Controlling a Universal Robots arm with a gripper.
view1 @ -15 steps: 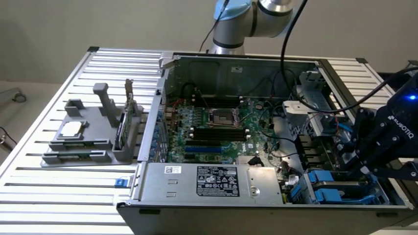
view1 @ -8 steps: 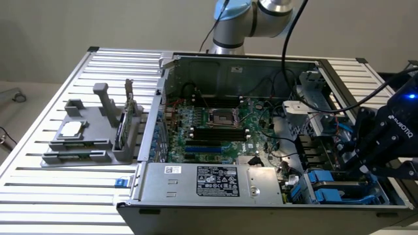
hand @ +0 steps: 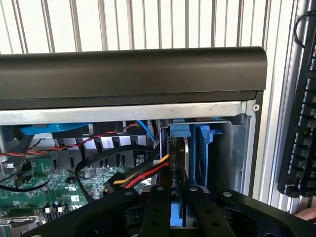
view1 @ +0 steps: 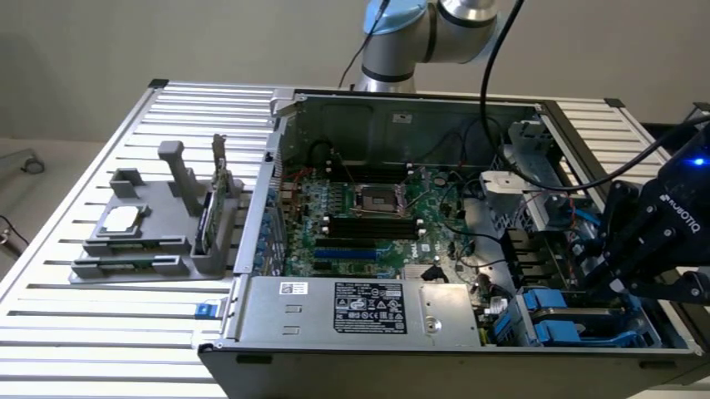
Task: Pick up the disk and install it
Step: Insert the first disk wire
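I have the pincer (hand: 178,197) down in the drive-bay corner of the open computer case (view1: 388,108), at the exterior view's right and near the front edge. From the wrist camera, its two black perforated fingers (hand: 160,207) are drawn close together with a thin dark edge-on slab between them; I take that to be the disk (hand: 178,163), standing on edge just beside a blue plastic caddy (hand: 205,148) in the bay, though I cannot tell whether it is seated. Room here is tight: a bundle of red, yellow and black wires (hand: 140,175) runs right up to the disk on one side, and the bare grey sheet-metal wall (hand: 232,158) of the case closes in on the other. Beyond that, the case's dark rounded front bezel (hand: 133,69) runs across the whole width. In the exterior view, the green motherboard (view1: 367,216) lies open in the middle of the case, and the ribbed aluminium table (view1: 100,332) has free slats around a grey moulded fixture (view1: 155,233).
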